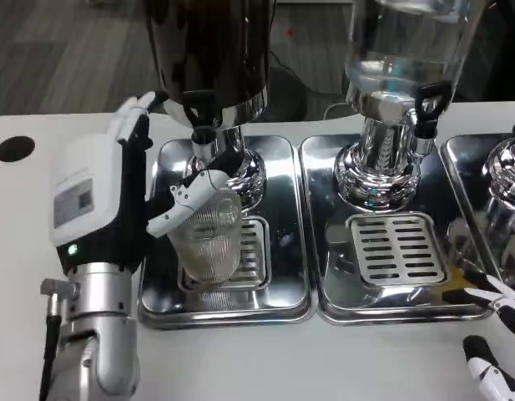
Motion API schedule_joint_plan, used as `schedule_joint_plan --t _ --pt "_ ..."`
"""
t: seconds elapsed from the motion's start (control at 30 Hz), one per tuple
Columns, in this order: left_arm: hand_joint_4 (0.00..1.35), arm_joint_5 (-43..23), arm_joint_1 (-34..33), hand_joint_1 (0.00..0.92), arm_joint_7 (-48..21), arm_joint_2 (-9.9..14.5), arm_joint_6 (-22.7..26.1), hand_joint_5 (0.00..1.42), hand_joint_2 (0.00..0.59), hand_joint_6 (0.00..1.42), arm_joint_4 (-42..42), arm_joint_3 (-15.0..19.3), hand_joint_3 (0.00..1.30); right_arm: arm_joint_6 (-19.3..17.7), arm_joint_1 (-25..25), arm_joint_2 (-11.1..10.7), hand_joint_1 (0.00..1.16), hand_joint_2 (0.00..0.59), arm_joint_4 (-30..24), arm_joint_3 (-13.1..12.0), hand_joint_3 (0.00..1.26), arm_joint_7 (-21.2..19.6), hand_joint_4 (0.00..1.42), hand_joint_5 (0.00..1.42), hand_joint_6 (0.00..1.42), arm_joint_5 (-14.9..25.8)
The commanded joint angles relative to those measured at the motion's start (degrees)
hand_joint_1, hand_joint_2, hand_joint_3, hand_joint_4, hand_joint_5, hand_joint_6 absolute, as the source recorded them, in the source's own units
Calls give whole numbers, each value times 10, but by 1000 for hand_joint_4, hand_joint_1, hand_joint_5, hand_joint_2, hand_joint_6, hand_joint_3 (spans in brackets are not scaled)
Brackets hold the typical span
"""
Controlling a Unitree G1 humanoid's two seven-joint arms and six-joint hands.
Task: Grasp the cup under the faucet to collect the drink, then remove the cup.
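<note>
Now | cup [209, 238] standing upright, long axis vertical, mouth up under dark dispenser's faucet [203, 138], on drip grate [255, 251] | left hand [115, 184] open near it | right hand [495, 338] at edge, seemingly spread, holding nothing

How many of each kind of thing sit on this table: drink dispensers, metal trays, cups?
Drink dispensers: 3, dark-filled, clear-filled, and a chrome one at the edge.
Shiny steel drip trays: 3.
Clear ribbed plastic cup: 1.
Total: 7.
</note>
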Motion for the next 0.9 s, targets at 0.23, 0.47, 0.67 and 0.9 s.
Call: schedule_joint_plan --t 0.23,0.47,0.67,0.9 --pt "237 -42 18 0 -15 8 -60 671 75 631 -58 25 305 5 3 4 388 444 -13 8 325 -1 119 107 0 -8" --pt "248 -52 12 0 -37 4 -67 762 70 665 -63 24 322 3 8 3 389 444 -15 4 318 -3 119 107 0 -6" --pt "265 -61 3 0 -64 3 -71 816 71 718 -69 18 347 0 10 2 390 444 -12 2 317 -4 119 107 0 -5" --pt "309 -68 0 0 -93 -1 -78 847 67 720 -69 10 372 -3 10 3 390 444 -14 2 317 -3 119 107 0 -4"
